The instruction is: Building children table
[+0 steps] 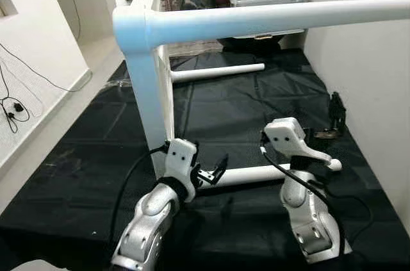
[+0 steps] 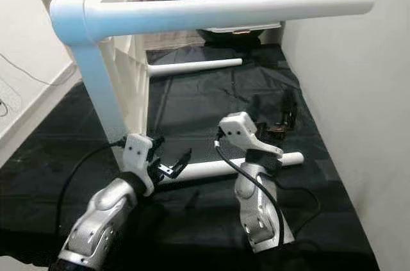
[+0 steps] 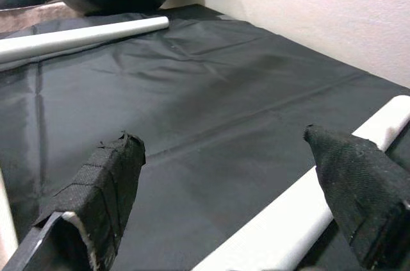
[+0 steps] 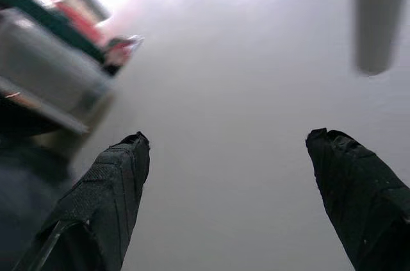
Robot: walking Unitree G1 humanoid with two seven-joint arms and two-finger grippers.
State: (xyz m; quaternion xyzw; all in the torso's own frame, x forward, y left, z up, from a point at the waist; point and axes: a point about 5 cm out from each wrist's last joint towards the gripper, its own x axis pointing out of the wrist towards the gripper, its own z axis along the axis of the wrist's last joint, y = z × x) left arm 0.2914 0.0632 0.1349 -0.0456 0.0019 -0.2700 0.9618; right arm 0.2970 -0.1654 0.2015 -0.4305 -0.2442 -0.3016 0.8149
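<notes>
Left eye view has the white plastic children's table (image 1: pixel 150 59) tipped on its side on the black floor sheet (image 1: pixel 77 162), legs pointing toward 3 o'clock. I'd say the lower white round table leg (image 1: pixel 256 173) is already joined to the table. Left wrist view: the left tool (image 3: pixel 224 210) gapes wide, neither finger touching that leg. Right wrist view: the right tool (image 4: pixel 227 204) gapes wide, empty, facing the white wall (image 4: pixel 237 66).
</notes>
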